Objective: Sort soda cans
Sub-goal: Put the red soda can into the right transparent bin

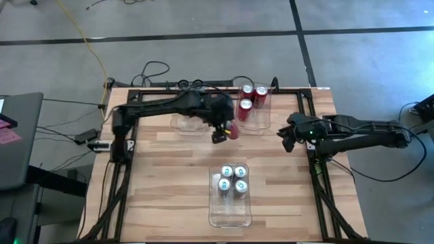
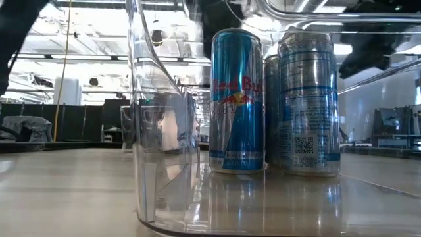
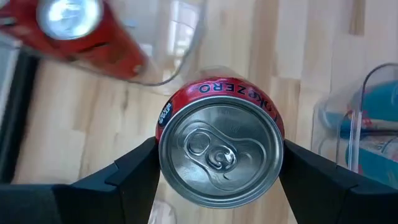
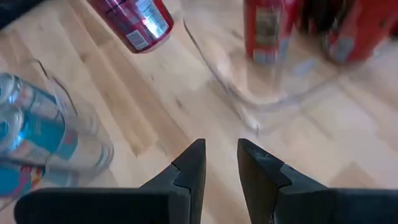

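A red can marked ZERO (image 3: 221, 152) with a silver top sits between my left gripper's (image 3: 219, 168) fingers, over the table's middle, beside the far bin (image 1: 232, 131). Three more red cans (image 1: 252, 96) stand in a clear bin at the far edge. Several silver-blue cans (image 1: 232, 179) stand upright in a clear bin near the front, filling the low view (image 2: 237, 99). My right gripper (image 4: 221, 163) waits at the table's right side (image 1: 285, 139), its fingers a narrow gap apart and touching nothing. My left gripper pinches the red can between its two fingers, one on each side of the can's wall just below the top rim (image 3: 163, 149). The fingers come from above, pointing down. The can hangs roughly upright below them; the right wrist view shows it (image 4: 134, 22) clear of the table.
The far clear bin (image 1: 261, 120) holding red cans lies just right of the held can. A clear bin (image 1: 184, 123) holding dark cans sits under the left arm. The near bin (image 1: 229, 213) has free room at its front end. Bare wood lies between the bins.
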Available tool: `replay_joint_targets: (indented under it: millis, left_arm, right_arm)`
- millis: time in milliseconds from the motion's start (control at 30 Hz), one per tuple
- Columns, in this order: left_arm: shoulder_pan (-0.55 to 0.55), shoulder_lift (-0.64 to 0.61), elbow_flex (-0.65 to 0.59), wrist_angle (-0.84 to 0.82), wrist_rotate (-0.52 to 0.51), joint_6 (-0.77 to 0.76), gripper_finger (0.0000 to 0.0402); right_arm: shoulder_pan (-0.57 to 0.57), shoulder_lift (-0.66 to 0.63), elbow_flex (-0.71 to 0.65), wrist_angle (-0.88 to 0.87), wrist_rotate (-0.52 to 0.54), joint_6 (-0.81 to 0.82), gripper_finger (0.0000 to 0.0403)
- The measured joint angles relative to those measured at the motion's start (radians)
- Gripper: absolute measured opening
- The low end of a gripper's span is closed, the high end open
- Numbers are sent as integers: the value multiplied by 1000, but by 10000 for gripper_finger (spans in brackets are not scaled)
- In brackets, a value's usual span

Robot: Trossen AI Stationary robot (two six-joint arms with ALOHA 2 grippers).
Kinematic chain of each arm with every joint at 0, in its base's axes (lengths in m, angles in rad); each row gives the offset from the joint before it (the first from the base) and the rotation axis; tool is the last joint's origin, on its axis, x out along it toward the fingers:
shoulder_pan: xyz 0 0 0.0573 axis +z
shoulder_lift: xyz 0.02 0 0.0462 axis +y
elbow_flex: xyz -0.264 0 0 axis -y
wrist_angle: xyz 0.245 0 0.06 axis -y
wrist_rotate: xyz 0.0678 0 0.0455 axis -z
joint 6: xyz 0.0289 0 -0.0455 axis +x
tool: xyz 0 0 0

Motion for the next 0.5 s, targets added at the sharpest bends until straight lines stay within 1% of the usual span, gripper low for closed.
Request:
replay_joint_targets:
  millis: [100, 333, 400, 500]
  left_arm:
    - [-13, 96, 112, -64, 13, 46, 277]
    - [-57, 269, 353, -140, 34, 135, 277]
    - [-72, 304, 384, -136, 41, 158, 277]
    - [-90, 318, 365, -114, 47, 187, 277]
  right_arm:
    - [40, -24, 0, -53, 0, 44, 113]
    - [128, -37, 0, -47, 30, 60, 113]
    - [151, -35, -1, -46, 30, 74, 113]
    - [189, -35, -15, -44, 41, 101, 113]
